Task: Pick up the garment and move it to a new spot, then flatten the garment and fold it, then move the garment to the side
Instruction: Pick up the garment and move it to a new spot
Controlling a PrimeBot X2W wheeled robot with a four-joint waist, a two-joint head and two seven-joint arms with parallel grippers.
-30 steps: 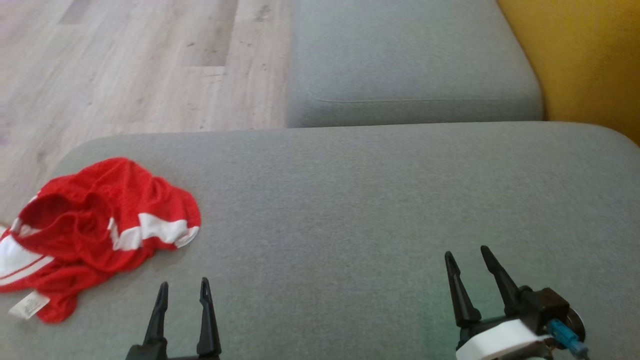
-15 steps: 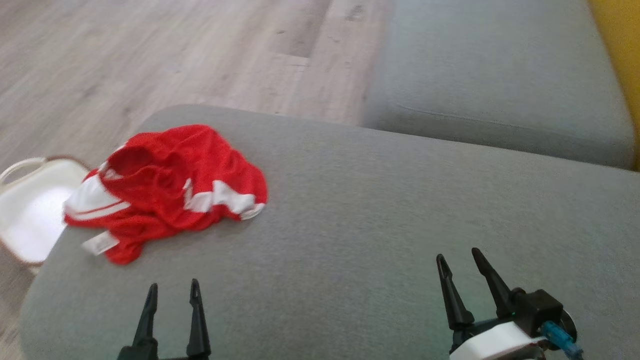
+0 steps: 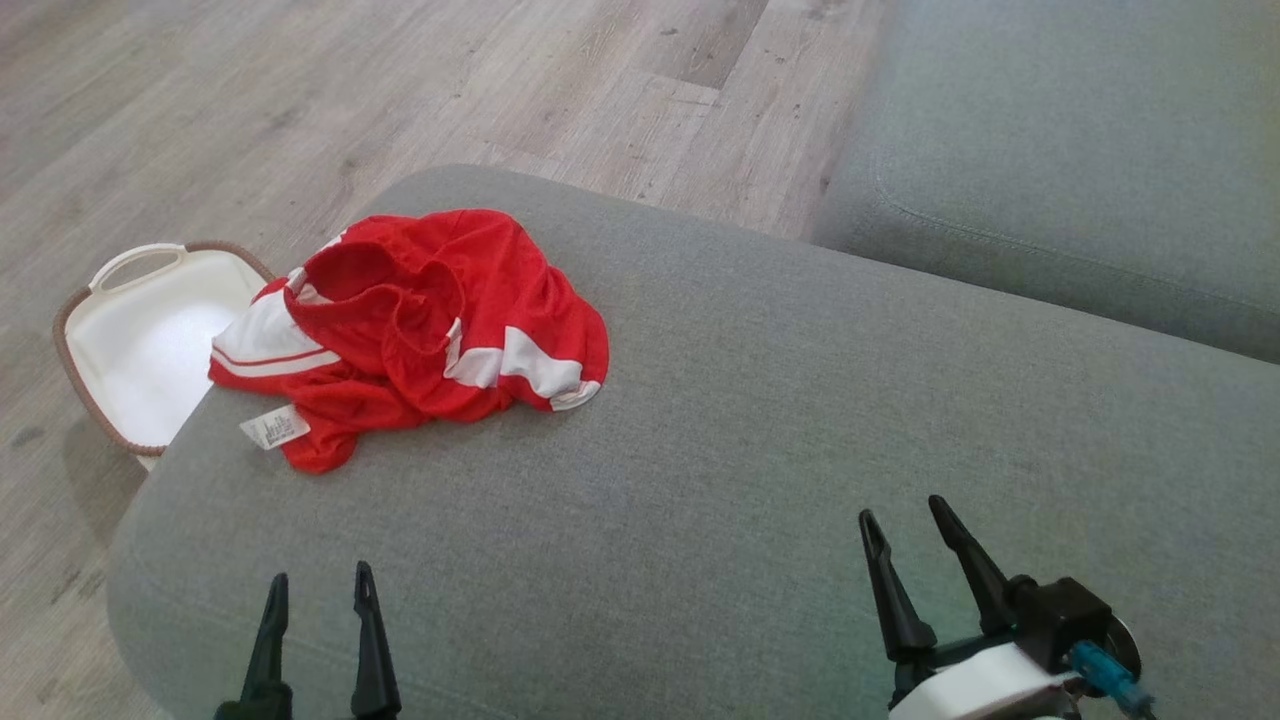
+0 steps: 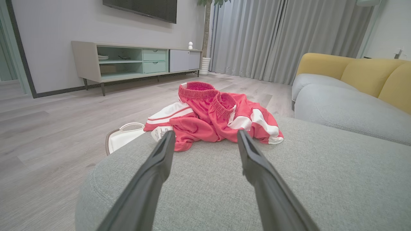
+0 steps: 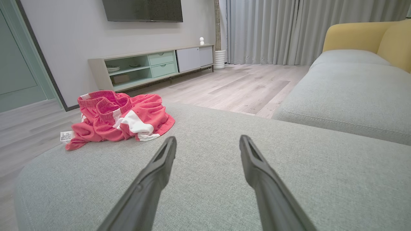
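Head view first: the garment [image 3: 420,330], red with white stripes, lies crumpled at the far left of the grey cushion [image 3: 720,430], right at its left edge. A white label [image 3: 273,428] sticks out on its near side. On the wooden floor [image 3: 300,100] just beside that edge sits a white basket [image 3: 70,350] with a brown rim. At the near left is the left gripper [image 3: 320,575], fingers spread wide with nothing between them, short of the garment and not touching it. At the near right is the right gripper [image 3: 901,510], also spread wide and empty, well apart from the garment, with bare cushion ahead of it. A second grey cushion [image 3: 1080,150] lies at the far right.

Over to the left wrist view: the two dark fingers [image 4: 154,173] stand wide apart over the cushion, and the garment sits just beyond their tips, its elastic waistband turned up. Nothing is gripped. The basket shows past the cushion's left edge, and a TV cabinet [image 4: 128,61] and grey curtains [image 4: 282,35] stand along the far wall.

Now the right wrist view: its fingers [image 5: 257,173] are wide too, holding nothing, pointing across open cushion. The garment lies off to the far left of them, label hanging at the cushion's edge. A yellow backrest [image 5: 362,35] rises at the far right.
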